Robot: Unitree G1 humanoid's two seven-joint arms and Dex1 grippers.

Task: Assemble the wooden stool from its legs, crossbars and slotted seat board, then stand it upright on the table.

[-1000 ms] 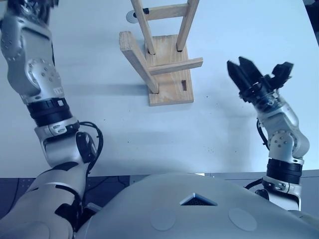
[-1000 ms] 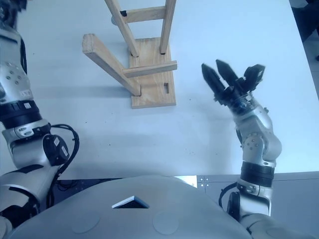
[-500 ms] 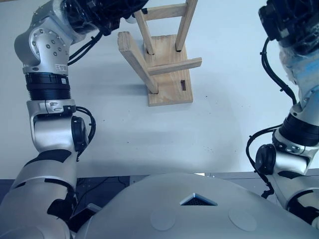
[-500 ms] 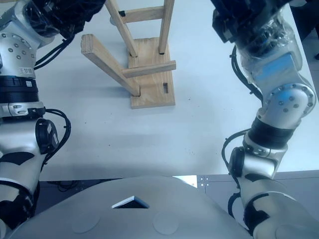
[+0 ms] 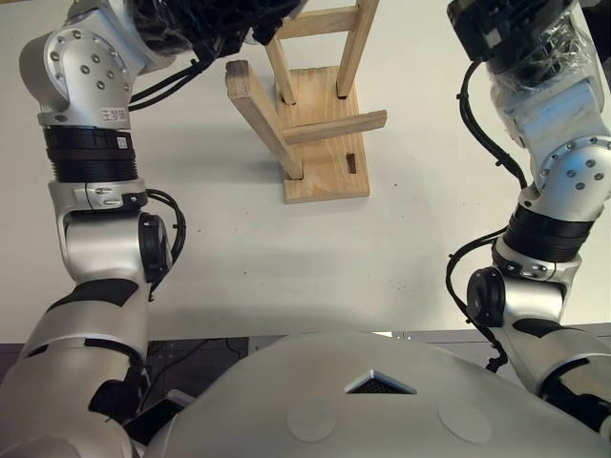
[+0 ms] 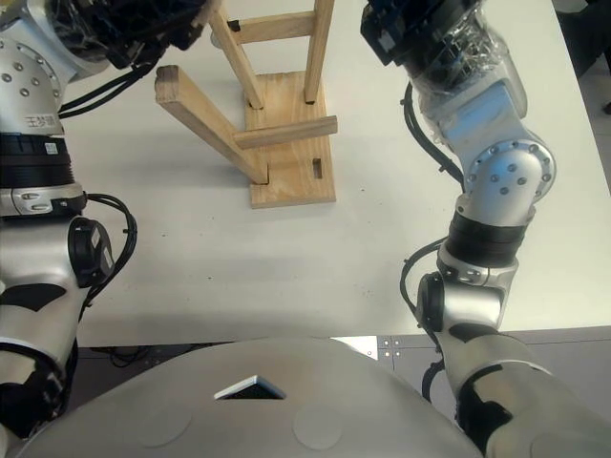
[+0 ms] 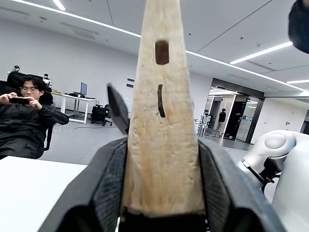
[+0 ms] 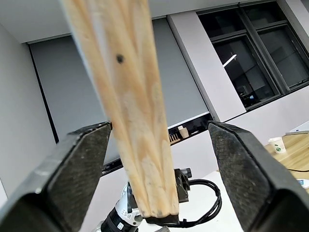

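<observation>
Two end effectors are up at the stool's legs, so check both grips. The stool sits upside down toward the bench's far edge, about midway between its left and right edges, with the slotted seat board (image 5: 326,143) flat on the bench, probably so the legs drop into the slots from above. One slot (image 5: 351,163) at the board's near right corner looks empty, and the lower crossbar (image 5: 334,126) ends free above it, so I'd say assembly isn't finished. Your left end effector (image 7: 161,169) is clamped tight on the far-left leg (image 7: 161,96), pads touching wood, likely to steady the frame. Your right end effector (image 8: 159,159) is spread wide around the far-right leg (image 8: 130,111), with gaps on both sides and nothing gripped.
</observation>
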